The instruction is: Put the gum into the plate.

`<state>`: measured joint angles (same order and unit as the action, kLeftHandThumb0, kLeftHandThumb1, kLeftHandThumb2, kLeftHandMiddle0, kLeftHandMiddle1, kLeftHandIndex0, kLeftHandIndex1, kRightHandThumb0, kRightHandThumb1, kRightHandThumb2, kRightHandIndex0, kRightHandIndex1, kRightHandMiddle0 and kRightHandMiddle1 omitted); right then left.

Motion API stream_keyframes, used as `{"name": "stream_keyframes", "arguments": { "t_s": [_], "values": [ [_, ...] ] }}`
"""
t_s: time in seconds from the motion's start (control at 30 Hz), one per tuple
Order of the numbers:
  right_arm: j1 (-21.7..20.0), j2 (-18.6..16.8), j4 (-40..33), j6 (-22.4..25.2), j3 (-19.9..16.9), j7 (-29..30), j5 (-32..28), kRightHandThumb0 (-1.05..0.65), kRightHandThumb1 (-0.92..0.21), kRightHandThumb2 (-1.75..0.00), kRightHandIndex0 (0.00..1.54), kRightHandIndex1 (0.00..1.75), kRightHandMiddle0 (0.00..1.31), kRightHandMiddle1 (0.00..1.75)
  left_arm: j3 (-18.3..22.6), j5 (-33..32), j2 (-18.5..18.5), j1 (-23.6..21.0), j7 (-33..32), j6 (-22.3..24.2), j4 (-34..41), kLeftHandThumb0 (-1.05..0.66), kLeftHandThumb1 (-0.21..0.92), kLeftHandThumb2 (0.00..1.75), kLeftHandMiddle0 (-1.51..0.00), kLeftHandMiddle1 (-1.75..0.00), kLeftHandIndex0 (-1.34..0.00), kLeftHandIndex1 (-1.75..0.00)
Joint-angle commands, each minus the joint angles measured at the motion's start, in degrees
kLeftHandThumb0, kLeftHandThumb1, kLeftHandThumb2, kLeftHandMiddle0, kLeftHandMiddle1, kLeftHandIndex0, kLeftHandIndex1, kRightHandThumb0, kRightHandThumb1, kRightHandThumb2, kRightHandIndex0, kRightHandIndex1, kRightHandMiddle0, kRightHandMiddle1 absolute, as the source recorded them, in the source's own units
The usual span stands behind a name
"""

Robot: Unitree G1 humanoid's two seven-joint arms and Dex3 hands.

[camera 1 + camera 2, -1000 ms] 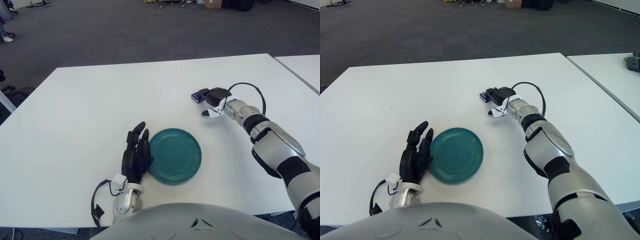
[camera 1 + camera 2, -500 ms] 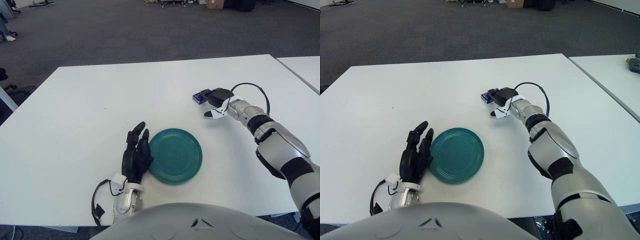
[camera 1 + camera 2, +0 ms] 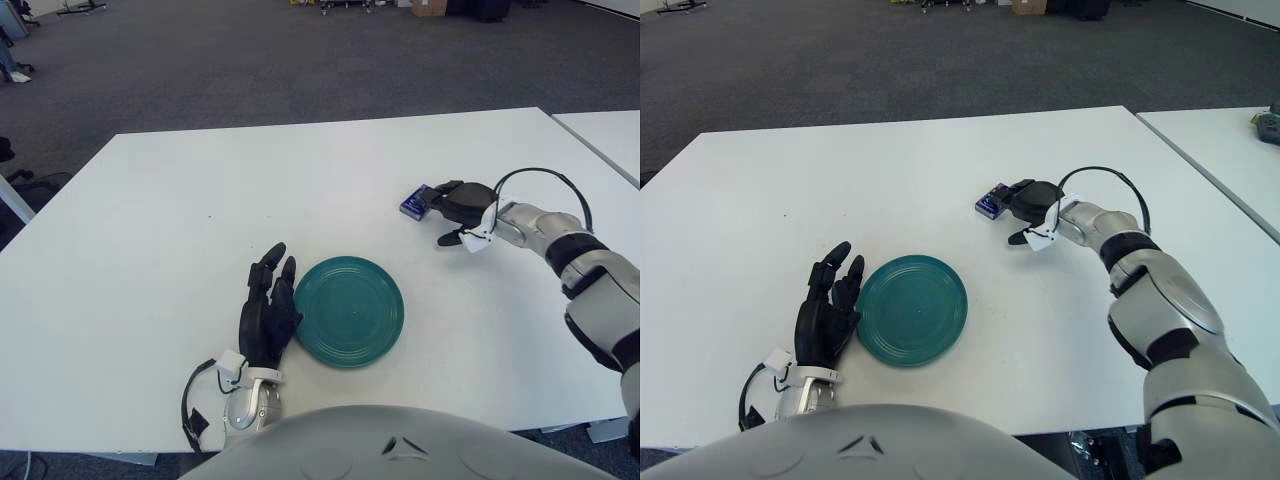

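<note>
A: While the gum (image 3: pixel 414 203) is small and blue, it reads clearly: it sits at the fingertips of the right robot hand (image 3: pixel 452 201), whose dark fingers are curled onto its near end.

B: Lifted or lying on the desk (image 3: pixel 180 200)?

A: I cannot tell; it shows tilted, up and to the right of the plate (image 3: pixel 348 311) and well apart from it.

B: Does either eye add anything?

A: The right eye view shows another desk's corner (image 3: pixel 1240 130) with a small object on it at the far right; in the left eye view that object falls outside the frame.

B: Room to move?

A: Bare desk lies between gum and green plate, and the plate sits well in from the near edge. The left robot hand (image 3: pixel 266 317) stands just beside the plate's left rim, fingers straight and loosely spread, holding nothing.

B: Changes from a second ago?

A: The right robot hand and gum have shifted rightward, and the gum has turned. The plate is where it was.
</note>
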<state>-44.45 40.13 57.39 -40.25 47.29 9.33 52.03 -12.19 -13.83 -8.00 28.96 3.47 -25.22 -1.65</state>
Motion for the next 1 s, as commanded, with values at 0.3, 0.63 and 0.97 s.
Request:
{"name": "stream_keyframes", "arguments": {
  "t_s": [0.3, 0.63, 0.97],
  "values": [
    [14.60, 10.59, -24.31, -0.07, -8.73, -13.25, -5.67, -0.98, -0.92, -0.90, 0.31, 0.02, 0.00, 0.71, -1.05, 1.04, -2.12, -0.04, -1.10, 3.41, -0.33, -0.85, 0.92, 0.79, -0.33, 0.00, 0.00, -0.82],
    [23.85, 15.79, -36.08, -0.35, -16.57, -17.56, -9.27, -1.01, -0.92, -0.96, 0.30, 0.01, 0.00, 0.70, -0.43, 0.21, -2.06, -0.11, -0.64, 2.74, -0.79, -0.86, 0.92, 0.82, -0.35, -0.01, 0.00, -0.87],
    [32.14, 18.63, -46.46, -1.17, -23.58, -21.03, -12.96, -0.99, -0.92, -0.92, 0.34, 0.02, 0.00, 0.71, -0.10, -1.15, -2.05, -0.10, 0.40, 2.63, -1.17, -0.87, 0.92, 0.81, -0.37, -0.02, 0.00, -0.90]
  ]
}}
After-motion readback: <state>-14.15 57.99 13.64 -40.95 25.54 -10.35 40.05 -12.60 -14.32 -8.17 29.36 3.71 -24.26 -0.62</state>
